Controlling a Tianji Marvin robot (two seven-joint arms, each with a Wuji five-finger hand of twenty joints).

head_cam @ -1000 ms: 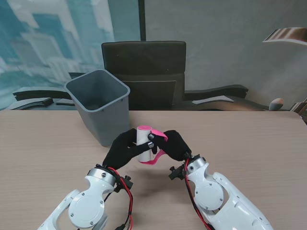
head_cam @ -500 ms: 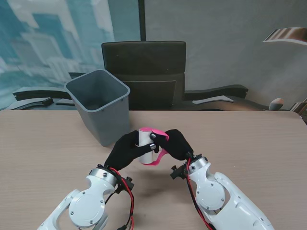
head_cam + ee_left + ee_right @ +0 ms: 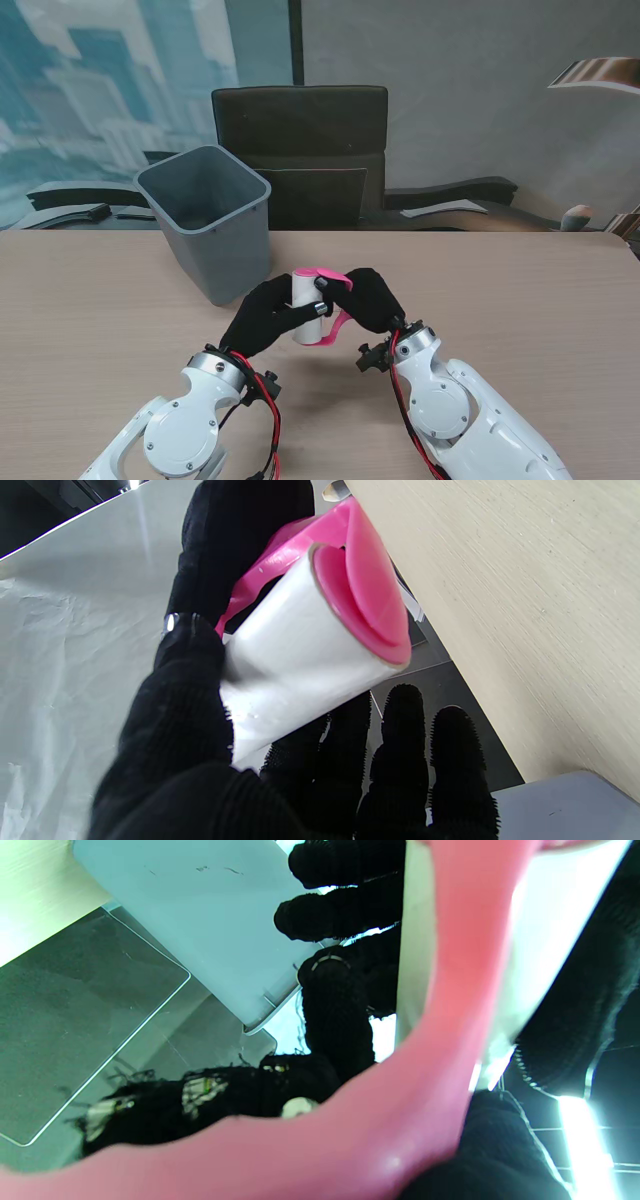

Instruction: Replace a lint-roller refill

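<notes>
Stand view: wooden table bears grey bin; black chair behind.

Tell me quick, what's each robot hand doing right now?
Left hand: closed around the white refill roll.
Right hand: closed on the pink lint-roller handle.
</notes>
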